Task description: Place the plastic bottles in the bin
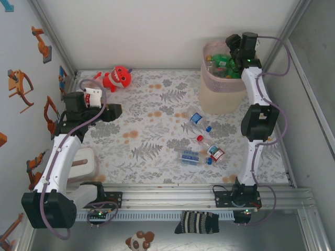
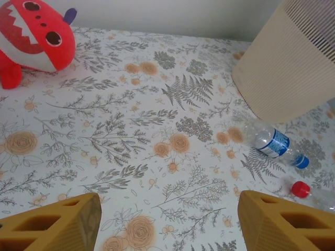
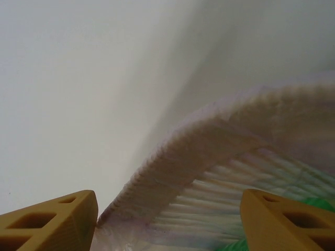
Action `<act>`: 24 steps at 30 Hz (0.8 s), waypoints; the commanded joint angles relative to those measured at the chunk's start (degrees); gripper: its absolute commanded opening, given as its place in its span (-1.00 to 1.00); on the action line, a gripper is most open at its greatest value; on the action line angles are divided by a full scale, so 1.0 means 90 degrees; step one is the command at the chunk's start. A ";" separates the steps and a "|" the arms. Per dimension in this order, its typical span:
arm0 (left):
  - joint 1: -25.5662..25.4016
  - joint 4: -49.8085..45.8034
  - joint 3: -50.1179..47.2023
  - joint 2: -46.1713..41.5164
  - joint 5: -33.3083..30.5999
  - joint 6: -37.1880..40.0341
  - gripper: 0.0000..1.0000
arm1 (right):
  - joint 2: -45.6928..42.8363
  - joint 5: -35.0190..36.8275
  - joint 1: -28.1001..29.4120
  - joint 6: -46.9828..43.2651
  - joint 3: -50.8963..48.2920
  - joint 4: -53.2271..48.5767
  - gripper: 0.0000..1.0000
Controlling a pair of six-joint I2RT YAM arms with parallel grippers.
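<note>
Now right arm (image 1: 256,120) stretched over bin (image 1: 220,99), right gripper (image 3: 167,222) apart; left gripper (image 2: 167,222) apart above table (image 2: 131,130).

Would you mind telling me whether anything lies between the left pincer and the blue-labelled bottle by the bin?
Nothing visible does: only bare table lies between the left pincer and that bottle; the plush sits off to the other side.

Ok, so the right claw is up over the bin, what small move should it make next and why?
Probably lift the right claw clear of the bin and swing it toward the clear bottle nearest the bin. The claw's jaws stand apart with nothing between them, and more bottles lie loose on the table.
</note>
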 commanded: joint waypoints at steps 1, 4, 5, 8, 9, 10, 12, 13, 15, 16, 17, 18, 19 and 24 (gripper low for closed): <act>0.0034 0.0081 -0.0006 -0.0117 0.0069 -0.0026 0.39 | -0.0338 -0.0072 -0.0072 -0.0014 -0.0065 -0.0112 0.41; 0.0034 0.0086 -0.0007 -0.0129 0.0059 -0.0018 0.39 | -0.0662 -0.0061 -0.0069 -0.0326 0.0050 -0.0242 0.41; 0.0032 0.0078 -0.0003 -0.0124 0.0064 -0.0031 0.38 | -0.0779 -0.0067 -0.0072 -0.0434 0.0087 -0.0345 0.42; 0.0031 0.0103 -0.0007 -0.0133 0.0093 -0.0046 0.38 | -0.1098 -0.0248 -0.0072 -0.0707 0.0053 -0.0627 0.42; 0.0031 0.0098 0.0002 -0.0133 0.0089 -0.0045 0.38 | -0.1182 -0.0331 -0.0066 -0.0784 0.0020 -0.0727 0.42; 0.0032 0.0102 -0.0005 -0.0141 0.0089 -0.0047 0.38 | -0.1288 -0.0432 -0.0072 -0.0843 -0.0023 -0.0840 0.41; 0.0026 0.0112 -0.0012 -0.0139 0.0097 -0.0046 0.38 | -0.1519 -0.0674 -0.0068 -0.1007 -0.0162 -0.1064 0.41; 0.0027 0.0110 -0.0009 -0.0150 0.0103 -0.0049 0.38 | -0.1644 -0.0803 -0.0072 -0.1107 -0.0252 -0.1186 0.40; 0.0030 0.0115 -0.0017 -0.0143 0.0108 -0.0053 0.38 | -0.1924 -0.1015 -0.0063 -0.1357 -0.0445 -0.1423 0.38; 0.0026 0.0111 -0.0017 -0.0142 0.0099 -0.0053 0.38 | -0.2079 -0.1179 -0.0052 -0.1559 -0.0575 -0.1524 0.37; 0.0030 0.0120 -0.0018 -0.0133 0.0094 -0.0055 0.38 | -0.2264 -0.1255 -0.0035 -0.1724 -0.0728 -0.1666 0.36; 0.0026 0.0116 -0.0018 -0.0138 0.0098 -0.0048 0.38 | -0.2443 -0.1311 -0.0015 -0.1894 -0.0853 -0.1798 0.35; 0.0028 0.0122 -0.0010 -0.0123 0.0092 -0.0048 0.38 | -0.2641 -0.1444 0.0004 -0.2160 -0.1025 -0.1891 0.35; 0.0033 0.0119 -0.0003 -0.0082 0.0100 -0.0048 0.38 | -0.3625 -0.1521 0.0309 -0.3277 -0.1850 -0.2492 0.35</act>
